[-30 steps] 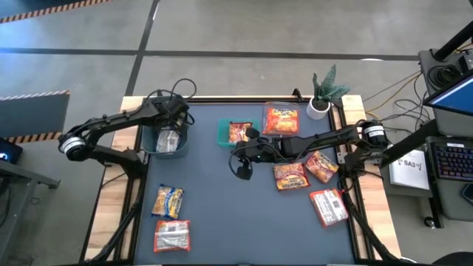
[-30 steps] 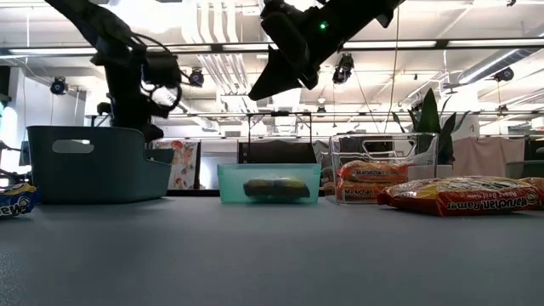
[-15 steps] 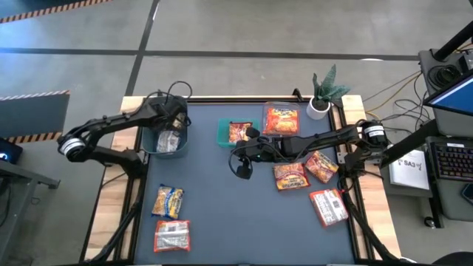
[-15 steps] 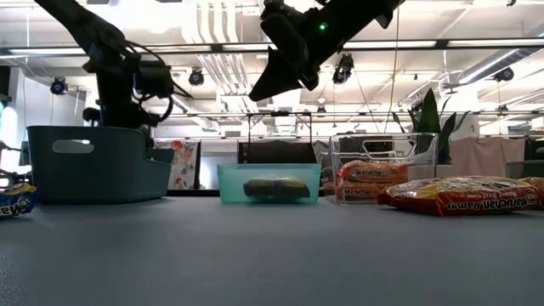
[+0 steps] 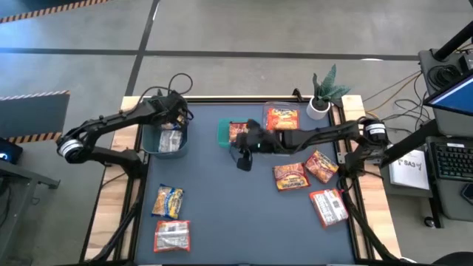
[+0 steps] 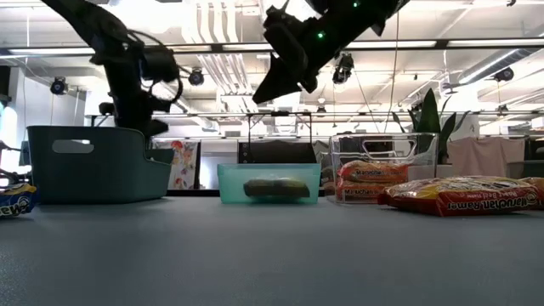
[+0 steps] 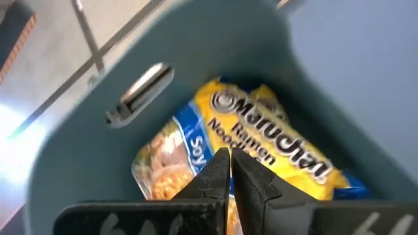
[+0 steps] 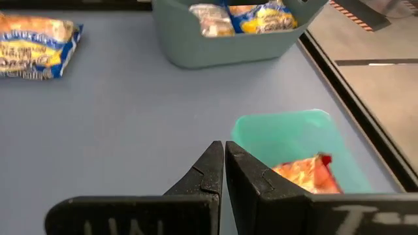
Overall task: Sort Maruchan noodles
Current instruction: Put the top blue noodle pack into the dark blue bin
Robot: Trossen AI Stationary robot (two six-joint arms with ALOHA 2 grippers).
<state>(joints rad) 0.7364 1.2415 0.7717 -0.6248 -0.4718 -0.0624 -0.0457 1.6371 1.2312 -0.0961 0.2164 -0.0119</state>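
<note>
My left gripper (image 5: 176, 122) hangs shut over the grey-blue bin (image 5: 151, 144) at the far left. A yellow-and-blue Maruchan packet (image 7: 261, 143) lies in the bin just below the fingertips, which are clear of it. My right gripper (image 5: 240, 148) is shut and empty. It points toward the table's left and is raised above the table beside the small teal bin (image 8: 287, 134), which holds an orange packet (image 8: 304, 173). A clear bin (image 5: 281, 118) holds another orange packet. Loose packets lie on the table: yellow-and-blue (image 5: 168, 201), red-and-grey (image 5: 171, 235), two orange (image 5: 290, 176) (image 5: 321, 165), red-and-white (image 5: 327, 207).
A potted plant (image 5: 323, 92) stands at the far right corner. The middle of the blue table top (image 5: 222, 214) lies bare between the two groups of packets. Cables loop off both arms.
My right gripper has moved toward the table's far edge, closer to the teal bin, still shut and empty. My left gripper has stayed over the grey-blue bin.
</note>
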